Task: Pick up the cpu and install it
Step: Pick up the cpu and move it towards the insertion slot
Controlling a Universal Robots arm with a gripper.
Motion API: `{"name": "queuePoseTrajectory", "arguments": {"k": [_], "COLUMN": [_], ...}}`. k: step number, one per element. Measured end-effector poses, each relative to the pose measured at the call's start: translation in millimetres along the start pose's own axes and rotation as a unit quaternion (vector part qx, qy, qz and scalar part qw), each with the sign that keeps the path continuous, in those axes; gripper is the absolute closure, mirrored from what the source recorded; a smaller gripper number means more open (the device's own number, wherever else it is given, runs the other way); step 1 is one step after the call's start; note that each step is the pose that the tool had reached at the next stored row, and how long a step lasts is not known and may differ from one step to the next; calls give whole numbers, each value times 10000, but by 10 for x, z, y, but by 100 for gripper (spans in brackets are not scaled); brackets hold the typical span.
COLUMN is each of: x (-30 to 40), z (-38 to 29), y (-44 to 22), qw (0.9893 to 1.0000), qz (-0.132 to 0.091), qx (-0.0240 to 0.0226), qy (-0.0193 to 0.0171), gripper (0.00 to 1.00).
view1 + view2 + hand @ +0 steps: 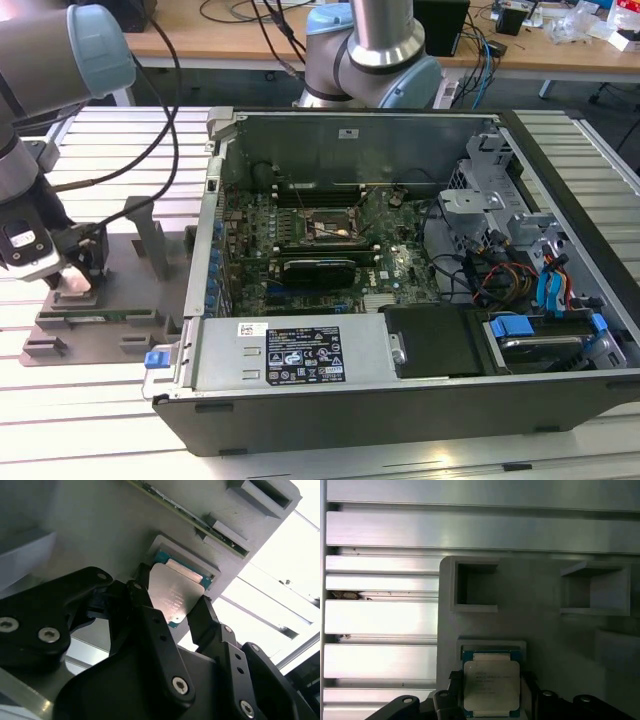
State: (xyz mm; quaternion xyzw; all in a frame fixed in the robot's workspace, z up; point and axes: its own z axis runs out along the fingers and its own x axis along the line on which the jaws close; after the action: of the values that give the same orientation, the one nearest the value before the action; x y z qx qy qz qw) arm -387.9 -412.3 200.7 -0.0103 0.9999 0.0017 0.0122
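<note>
— Where is the cpu (491, 684) lying?
— It is sitting flat in a pocket of the grey tray (545, 630), directly between the tips of the tool (172, 607) and just beneath it.
— Is the tool gripping?
— It is looking clenched on two opposite edges of the cpu. The open case (350, 150) is standing well apart from the tool.

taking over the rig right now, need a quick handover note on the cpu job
Gripper: down at the fixture tray, on the exterior view's left, shut on the cpu, with contact on two opposite edges.
Cpu: lies flat in its recess in the tray, metal top up.
Done: approach and grip, as far as both wrist views show.
Left: the cpu is not yet lifted and not yet in the computer case.
</note>
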Motion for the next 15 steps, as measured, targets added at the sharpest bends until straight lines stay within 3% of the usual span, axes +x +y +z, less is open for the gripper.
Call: {"name": "queuePoseTrajectory", "arguments": {"k": [8,15], "x": [-3,-8], "z": [-134,-314], "y": [1,2], "qw": [10000,10000], "qz": [0,0], "qx": [0,0], "qy": [0,0], "gripper": [45,45]}}
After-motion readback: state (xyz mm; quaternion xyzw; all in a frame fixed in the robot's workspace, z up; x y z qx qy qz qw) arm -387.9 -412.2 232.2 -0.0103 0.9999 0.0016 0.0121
